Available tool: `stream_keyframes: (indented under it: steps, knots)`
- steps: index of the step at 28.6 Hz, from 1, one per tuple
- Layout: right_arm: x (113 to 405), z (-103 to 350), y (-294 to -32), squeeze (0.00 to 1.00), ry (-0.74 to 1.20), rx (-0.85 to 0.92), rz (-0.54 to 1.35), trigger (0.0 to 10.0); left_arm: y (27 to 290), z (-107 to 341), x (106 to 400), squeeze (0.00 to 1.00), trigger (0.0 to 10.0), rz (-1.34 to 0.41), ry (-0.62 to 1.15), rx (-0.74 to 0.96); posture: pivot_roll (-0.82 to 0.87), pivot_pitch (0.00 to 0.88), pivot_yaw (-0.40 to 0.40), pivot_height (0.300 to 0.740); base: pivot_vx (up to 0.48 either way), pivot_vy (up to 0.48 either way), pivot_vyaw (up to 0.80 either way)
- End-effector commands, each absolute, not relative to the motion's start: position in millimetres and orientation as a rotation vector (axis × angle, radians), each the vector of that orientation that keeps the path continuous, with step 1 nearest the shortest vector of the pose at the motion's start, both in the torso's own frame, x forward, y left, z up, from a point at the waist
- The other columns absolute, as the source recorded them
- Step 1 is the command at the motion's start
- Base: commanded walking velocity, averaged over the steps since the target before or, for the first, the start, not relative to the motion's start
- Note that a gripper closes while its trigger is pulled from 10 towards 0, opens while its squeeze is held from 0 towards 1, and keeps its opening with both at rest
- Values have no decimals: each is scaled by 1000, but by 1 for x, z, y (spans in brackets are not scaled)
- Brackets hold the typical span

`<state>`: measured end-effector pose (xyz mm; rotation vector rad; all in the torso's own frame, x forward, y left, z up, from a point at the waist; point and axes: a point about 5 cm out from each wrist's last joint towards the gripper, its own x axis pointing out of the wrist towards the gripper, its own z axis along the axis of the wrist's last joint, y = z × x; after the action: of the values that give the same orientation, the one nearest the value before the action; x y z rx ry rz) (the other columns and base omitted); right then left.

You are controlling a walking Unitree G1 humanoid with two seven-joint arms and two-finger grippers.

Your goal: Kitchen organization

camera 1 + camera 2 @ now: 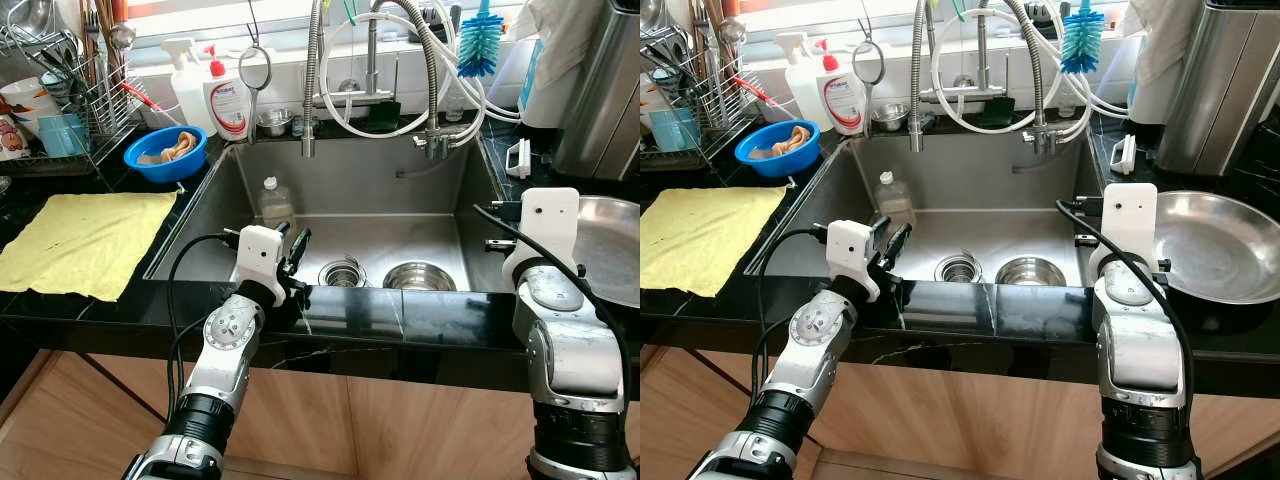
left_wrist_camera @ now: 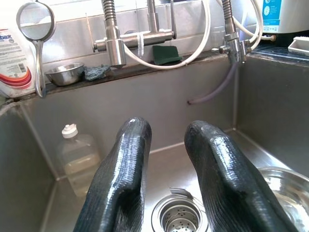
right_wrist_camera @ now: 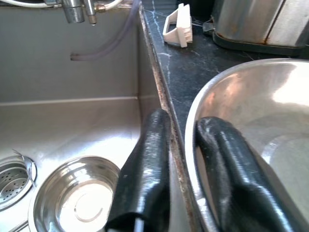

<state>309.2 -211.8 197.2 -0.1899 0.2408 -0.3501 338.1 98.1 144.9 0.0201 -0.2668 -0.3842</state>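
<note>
Where black counter (image 1: 420, 315) runs, steel sink (image 1: 330, 195) sits inset.

Black countertop (image 1: 420, 315), wooden cabinet fronts (image 1: 400, 420)

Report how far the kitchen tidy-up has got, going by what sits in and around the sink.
Done: nothing clearly; the yellow cloth lies spread on the counter. In hand: the right end effector straddles the rim of the big steel pan beside the sink, fingers apart; the left end effector hovers open over the sink. Left: the plastic bottle and small steel bowl in the sink, the blue bowl.
</note>
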Motion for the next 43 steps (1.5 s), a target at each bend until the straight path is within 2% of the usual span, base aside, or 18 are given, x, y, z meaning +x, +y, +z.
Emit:
stream_keyframes:
  steps: [1,14,20,21,22,23,35,36,38,39,41,42,43]
  knots:
    - [311,189,-209,0,284,-172,-336,0,102,146,342,0,10000,-388,-256,30,-245,0,132,740,0,0,0]
    - [312,191,-208,0,270,-159,-341,0,99,148,343,0,10000,-408,-260,37,-247,0,136,740,0,0,0]
    - [317,204,-201,0,178,-119,-306,0,99,148,343,0,10000,-407,-260,36,-249,0,134,740,0,0,0]
    - [318,208,-197,0,147,-117,-283,4431,99,148,343,0,10000,-406,-260,35,-249,0,134,740,0,0,0]
    - [319,212,-194,0,127,-117,-268,4431,99,148,343,0,10000,-406,-260,35,-249,0,134,740,0,0,0]
    - [320,214,-192,0,107,-117,-250,10000,99,148,343,0,10000,-406,-260,34,-247,0,132,740,0,0,0]
    - [322,222,-176,0,9,-150,-127,10000,101,146,343,0,10000,-395,-253,31,-247,0,130,740,0,0,0]
    - [322,228,-165,0,-41,-158,-38,10000,101,146,343,0,10000,-393,-253,30,-245,0,129,740,0,0,0]
    - [322,228,-165,0,-41,-158,-38,10000,101,146,343,0,10000,-393,-253,30,-245,0,129,740,0,0,0]
    - [320,233,-153,0,-86,-146,68,10000,101,146,343,0,10000,-392,-254,29,-244,0,127,740,0,0,0]
    - [320,233,-153,0,-86,-146,68,10000,101,146,343,0,10000,-392,-254,29,-244,0,127,740,0,0,0]
    - [318,235,-143,0,-117,-156,164,10000,101,147,343,0,10000,-390,-254,28,-244,0,127,740,0,0,0]
    - [318,235,-143,0,-117,-156,164,10000,101,147,343,0,10000,-390,-254,28,-244,0,127,740,0,0,0]
